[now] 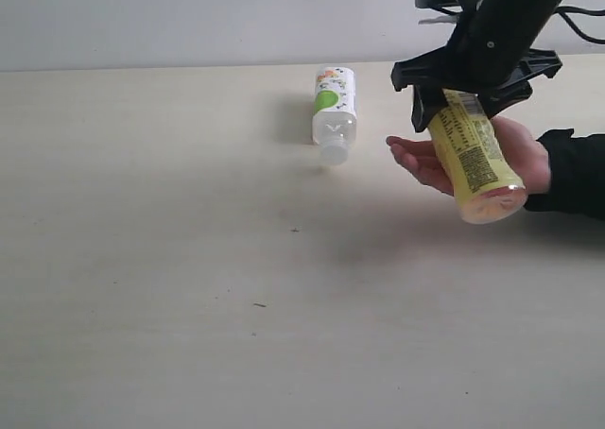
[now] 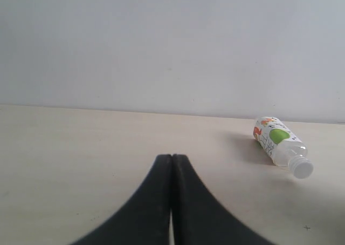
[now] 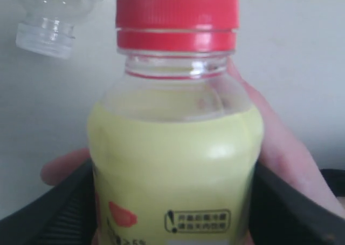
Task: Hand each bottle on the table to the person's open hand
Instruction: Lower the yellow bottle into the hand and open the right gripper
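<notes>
Yellow bottle w/ red cap [image 1: 473,160] hangs tilted over the person's open hand [image 1: 421,160] at the table's [image 1: 189,259] right edge, right gripper [image 1: 460,108] clamped round its body; palm contact can't be confirmed. Step: handover, prob. at release point. Next: part jaws once palm bears it, lift clear. Green-label bottle [image 1: 334,108] lies near far edge, mid-table, not yet handed over. Left gripper [image 2: 171,202] closed, empty.

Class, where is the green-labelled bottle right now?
In the exterior view, the green-labelled bottle lies on its side on the table, just left of the person's open hand.
</notes>
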`<move>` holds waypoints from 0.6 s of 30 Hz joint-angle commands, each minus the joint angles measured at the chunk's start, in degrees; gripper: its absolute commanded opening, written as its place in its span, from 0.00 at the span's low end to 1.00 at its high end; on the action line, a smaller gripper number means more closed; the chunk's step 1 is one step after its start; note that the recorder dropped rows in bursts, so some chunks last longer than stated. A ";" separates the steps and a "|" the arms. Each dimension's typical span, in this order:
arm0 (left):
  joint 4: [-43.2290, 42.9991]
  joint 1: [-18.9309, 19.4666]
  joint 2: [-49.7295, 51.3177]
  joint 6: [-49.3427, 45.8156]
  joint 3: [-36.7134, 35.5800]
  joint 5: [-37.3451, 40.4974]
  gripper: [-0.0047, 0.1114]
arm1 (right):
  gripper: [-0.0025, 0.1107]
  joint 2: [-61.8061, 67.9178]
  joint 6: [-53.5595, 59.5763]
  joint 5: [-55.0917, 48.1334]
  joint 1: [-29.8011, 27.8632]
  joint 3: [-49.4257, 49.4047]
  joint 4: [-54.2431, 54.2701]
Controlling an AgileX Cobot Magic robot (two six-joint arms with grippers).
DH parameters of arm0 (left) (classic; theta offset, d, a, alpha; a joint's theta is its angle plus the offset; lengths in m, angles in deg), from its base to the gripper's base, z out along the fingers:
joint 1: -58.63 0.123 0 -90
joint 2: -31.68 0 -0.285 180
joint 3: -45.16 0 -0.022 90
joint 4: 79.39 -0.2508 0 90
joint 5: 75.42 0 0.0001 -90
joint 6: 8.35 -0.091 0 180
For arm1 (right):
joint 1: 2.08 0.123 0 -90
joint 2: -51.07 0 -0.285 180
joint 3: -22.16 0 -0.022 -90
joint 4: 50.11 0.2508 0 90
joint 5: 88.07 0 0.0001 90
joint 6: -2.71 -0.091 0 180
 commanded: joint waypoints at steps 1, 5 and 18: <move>0.45 0.07 -0.36 -0.07 -0.20 -0.05 0.04 | 0.02 1.38 -0.17 1.73 -0.36 -0.27 -1.15; 0.45 0.07 -0.36 -0.07 -0.20 -0.05 0.04 | 0.02 1.72 -0.17 2.78 -0.36 -0.27 -1.80; 0.45 0.07 -0.36 -0.07 -0.20 -0.05 0.04 | 0.47 1.72 -0.04 2.37 -0.36 -0.27 -3.86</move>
